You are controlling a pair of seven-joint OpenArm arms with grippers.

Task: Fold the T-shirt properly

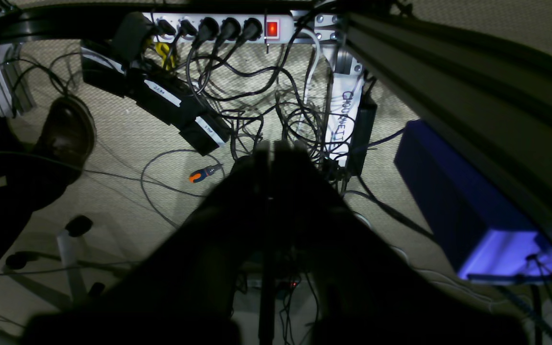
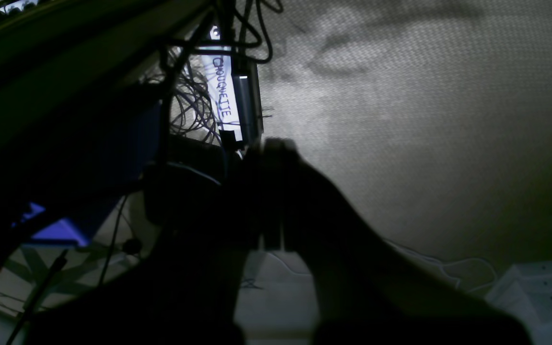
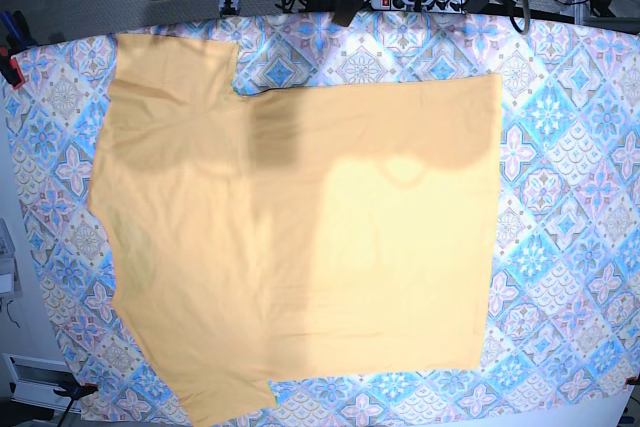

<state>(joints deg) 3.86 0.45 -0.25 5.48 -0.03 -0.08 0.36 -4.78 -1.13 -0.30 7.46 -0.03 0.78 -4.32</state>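
The pale orange-yellow T-shirt (image 3: 300, 237) lies spread flat on the blue-and-pink patterned tablecloth (image 3: 570, 197) in the base view. It lies sideways, its sleeves toward the left (image 3: 170, 67) and its straight hem at the right. Both arms show at the top edge of the base view. In the left wrist view my left gripper (image 1: 276, 148) is a dark silhouette, fingers pressed together and holding nothing, above the floor. My right gripper (image 2: 271, 143) looks the same in the right wrist view, shut and empty. The shirt shows in neither wrist view.
Below the left gripper lie a power strip (image 1: 218, 28), tangled cables (image 1: 276, 105), an orange-handled screwdriver (image 1: 204, 173), a person's dark shoe (image 1: 67, 134) and a blue box (image 1: 463, 201). White boxes (image 2: 534, 292) sit on the carpet at lower right of the right wrist view.
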